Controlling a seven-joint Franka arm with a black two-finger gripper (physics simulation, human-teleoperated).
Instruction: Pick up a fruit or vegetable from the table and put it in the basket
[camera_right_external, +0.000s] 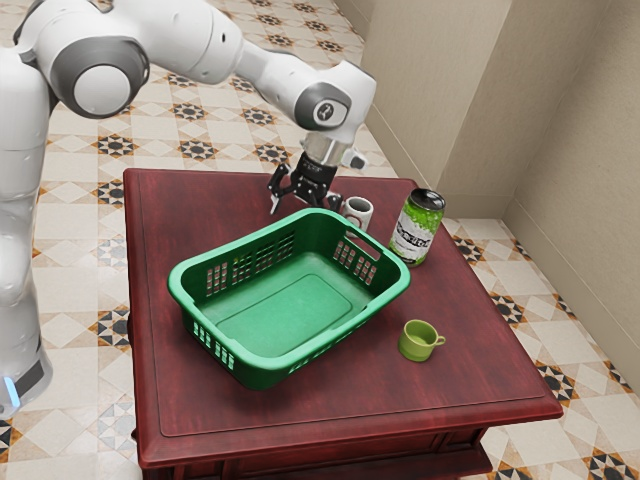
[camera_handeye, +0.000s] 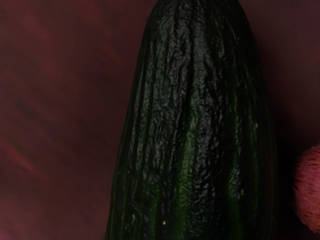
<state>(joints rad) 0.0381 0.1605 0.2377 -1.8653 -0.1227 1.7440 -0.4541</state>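
Standing nearest, at the exterior view's right, is a small green cup (camera_right_external: 417, 342), with the green basket (camera_right_external: 262, 366) to its left, and past the basket's far rim hangs the gripper (camera_right_external: 304, 208), claw spread open, a white mug (camera_right_external: 358, 212) and green can (camera_right_external: 416, 228) to its right. The grasp seems the step in hand, so next the claw should straddle the cucumber (camera_handeye: 192, 125) and close before lifting. The wrist view adds that cucumber, on the table (camera_right_external: 450, 385) under the hand, beside a rough pinkish thing (camera_handeye: 307, 192); the exterior view adds the claw's spread.
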